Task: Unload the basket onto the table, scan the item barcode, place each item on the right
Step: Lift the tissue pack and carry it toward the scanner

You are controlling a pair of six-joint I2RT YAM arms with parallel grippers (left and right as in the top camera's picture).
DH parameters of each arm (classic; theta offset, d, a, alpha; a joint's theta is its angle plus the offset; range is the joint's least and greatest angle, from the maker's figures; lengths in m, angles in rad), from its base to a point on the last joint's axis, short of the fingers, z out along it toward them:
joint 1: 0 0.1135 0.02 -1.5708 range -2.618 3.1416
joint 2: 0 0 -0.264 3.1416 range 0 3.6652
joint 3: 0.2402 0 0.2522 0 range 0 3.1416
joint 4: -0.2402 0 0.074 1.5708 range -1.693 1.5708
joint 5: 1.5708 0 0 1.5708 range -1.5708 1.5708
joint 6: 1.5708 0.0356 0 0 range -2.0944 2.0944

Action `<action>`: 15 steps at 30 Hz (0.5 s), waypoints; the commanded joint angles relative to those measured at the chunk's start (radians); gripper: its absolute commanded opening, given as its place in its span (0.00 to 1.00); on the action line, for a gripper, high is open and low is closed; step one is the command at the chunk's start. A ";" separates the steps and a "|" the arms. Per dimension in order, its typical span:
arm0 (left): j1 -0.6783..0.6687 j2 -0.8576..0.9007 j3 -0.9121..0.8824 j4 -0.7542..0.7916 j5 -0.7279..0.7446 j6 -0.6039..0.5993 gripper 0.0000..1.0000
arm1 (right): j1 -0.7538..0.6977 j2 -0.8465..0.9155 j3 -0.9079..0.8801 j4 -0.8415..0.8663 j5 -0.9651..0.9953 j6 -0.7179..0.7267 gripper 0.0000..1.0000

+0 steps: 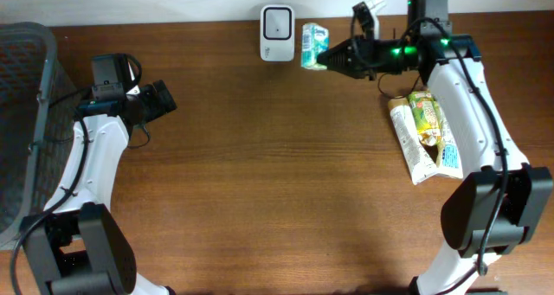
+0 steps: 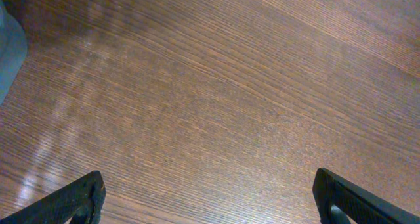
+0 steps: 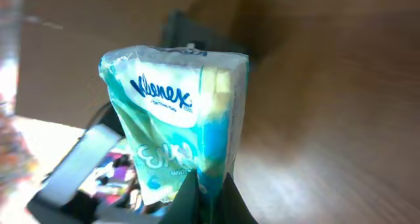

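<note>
A Kleenex tissue pack [image 1: 313,46] in green, white and blue is pinched at its lower edge by my right gripper [image 1: 327,60], at the back of the table. It hangs just right of the white barcode scanner [image 1: 277,22]. In the right wrist view the pack [image 3: 177,112] stands upright and fills the middle, with its logo facing the camera, and the right gripper [image 3: 211,184] is shut on its thin blue seam. My left gripper [image 1: 164,100] hovers over bare wood at the left. Its fingers [image 2: 72,201] stand wide apart in the left wrist view, nothing between them.
Three packets [image 1: 424,135] lie on the table at the right, under my right arm. A dark mesh basket [image 1: 22,113] stands at the left edge. The wooden table [image 1: 277,182] stretches between the arms.
</note>
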 commanded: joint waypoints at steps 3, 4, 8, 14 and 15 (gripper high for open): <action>0.000 -0.016 0.016 0.002 -0.007 0.012 0.99 | -0.016 0.002 0.002 0.006 -0.135 -0.014 0.04; 0.000 -0.016 0.016 0.002 -0.007 0.012 0.99 | -0.013 0.002 0.002 0.006 -0.135 -0.014 0.04; 0.000 -0.016 0.016 0.002 -0.007 0.012 0.99 | -0.012 0.002 0.002 0.034 -0.197 0.014 0.04; 0.000 -0.016 0.016 0.002 -0.007 0.012 0.99 | -0.012 0.002 0.002 0.162 -0.217 0.246 0.04; 0.000 -0.016 0.016 0.002 -0.007 0.012 0.99 | -0.012 0.002 0.002 0.175 -0.220 0.266 0.04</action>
